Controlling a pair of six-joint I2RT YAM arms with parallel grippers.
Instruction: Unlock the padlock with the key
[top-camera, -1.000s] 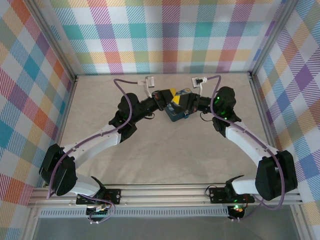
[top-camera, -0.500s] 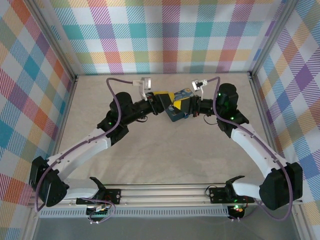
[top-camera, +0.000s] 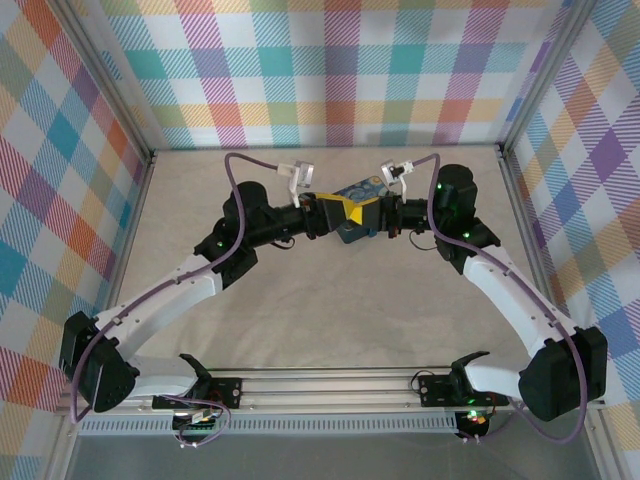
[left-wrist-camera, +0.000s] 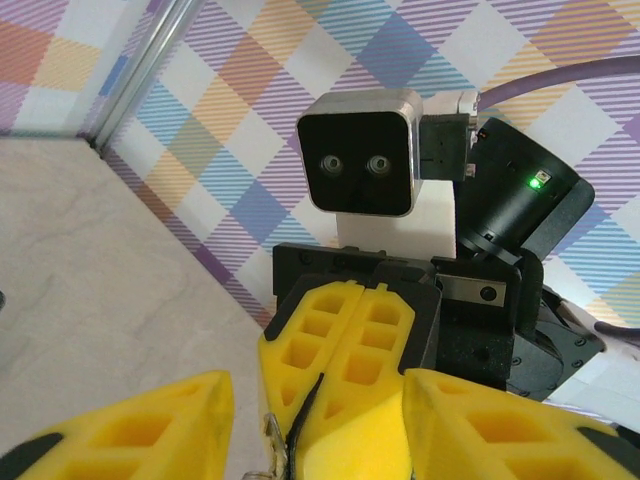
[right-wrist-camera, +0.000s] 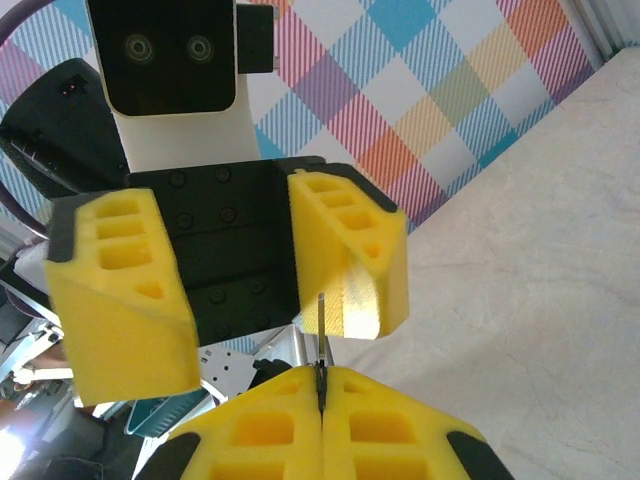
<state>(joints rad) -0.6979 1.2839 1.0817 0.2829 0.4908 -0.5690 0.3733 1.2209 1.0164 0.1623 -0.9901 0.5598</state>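
Left claw: jaws apart, nothing between them; faces the right claw tip to tip above the counter.
Key: thin dark blade standing straight out of the right claw's seam, long axis aimed into the left claw's gap, just short of it.
Right claw: pads pressed together, pinching the key by its end.
Padlock: cannot pick it out; blue printed box lies right under both claws.
Judgement: right arm carries the key; the padlock must come in line with that blade before any turn.
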